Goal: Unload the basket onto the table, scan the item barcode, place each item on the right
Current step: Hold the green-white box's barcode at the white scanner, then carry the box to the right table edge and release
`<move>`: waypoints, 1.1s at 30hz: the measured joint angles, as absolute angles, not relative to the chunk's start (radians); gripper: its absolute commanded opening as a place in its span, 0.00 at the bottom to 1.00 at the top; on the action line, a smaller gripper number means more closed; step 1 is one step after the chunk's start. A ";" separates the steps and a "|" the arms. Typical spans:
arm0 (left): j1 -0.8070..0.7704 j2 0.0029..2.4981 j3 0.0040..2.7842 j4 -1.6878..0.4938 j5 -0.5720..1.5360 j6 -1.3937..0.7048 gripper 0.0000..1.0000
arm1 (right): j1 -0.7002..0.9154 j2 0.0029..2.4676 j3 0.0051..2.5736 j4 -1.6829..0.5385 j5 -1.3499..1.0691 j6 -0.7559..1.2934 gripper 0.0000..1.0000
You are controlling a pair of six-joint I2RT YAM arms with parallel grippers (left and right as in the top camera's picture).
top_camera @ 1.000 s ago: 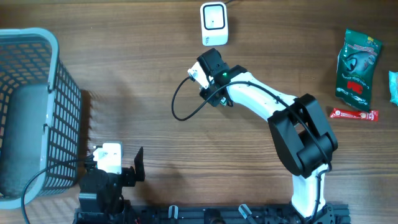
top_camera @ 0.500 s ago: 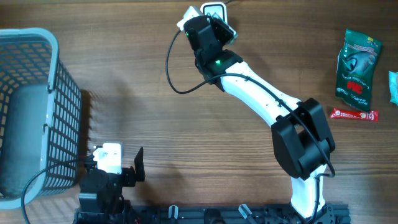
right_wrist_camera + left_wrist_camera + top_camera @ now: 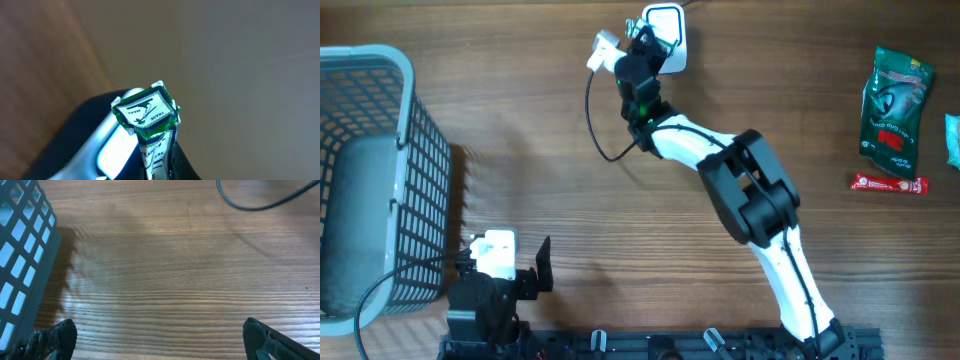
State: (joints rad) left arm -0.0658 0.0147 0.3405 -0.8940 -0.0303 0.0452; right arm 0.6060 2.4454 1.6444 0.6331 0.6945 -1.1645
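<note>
My right gripper (image 3: pixel 642 46) is at the table's far edge, right up against the white barcode scanner (image 3: pixel 666 28). It is shut on a small green-and-white sachet (image 3: pixel 147 113) with printed lettering, which stands up out of the jaws in the right wrist view. The scanner's white body and pale window (image 3: pixel 107 146) lie just behind and left of the sachet. From overhead the sachet is partly hidden by the gripper. My left gripper (image 3: pixel 160 341) hangs open over bare wood at the near left, its fingertips (image 3: pixel 59 336) wide apart with nothing between them.
A grey plastic basket (image 3: pixel 380 170) stands at the left, its wall close to the left gripper (image 3: pixel 506 268). A green snack bag (image 3: pixel 895 100), a red stick pack (image 3: pixel 888 183) and a teal item (image 3: pixel 953 140) lie at the right. A black cable (image 3: pixel 604 150) loops off the right wrist.
The right arm has swung from mid-table towards the far edge, bringing the sachet up to the scanner. The left arm has not moved.
</note>
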 measured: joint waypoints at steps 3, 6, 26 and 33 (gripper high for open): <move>-0.066 0.015 0.340 -0.894 -0.030 0.045 1.00 | 0.606 2.454 1.648 0.634 0.704 -1.129 0.04; -0.066 0.015 0.340 -0.894 -0.030 0.045 1.00 | 0.606 2.454 1.718 0.620 0.772 -1.071 0.04; -0.066 0.014 0.339 -0.894 -0.030 0.045 1.00 | 0.030 2.227 1.838 -0.939 1.082 -0.043 0.04; -0.066 0.014 0.339 -0.894 -0.030 0.045 1.00 | -0.290 2.228 1.834 -0.965 0.738 0.164 0.04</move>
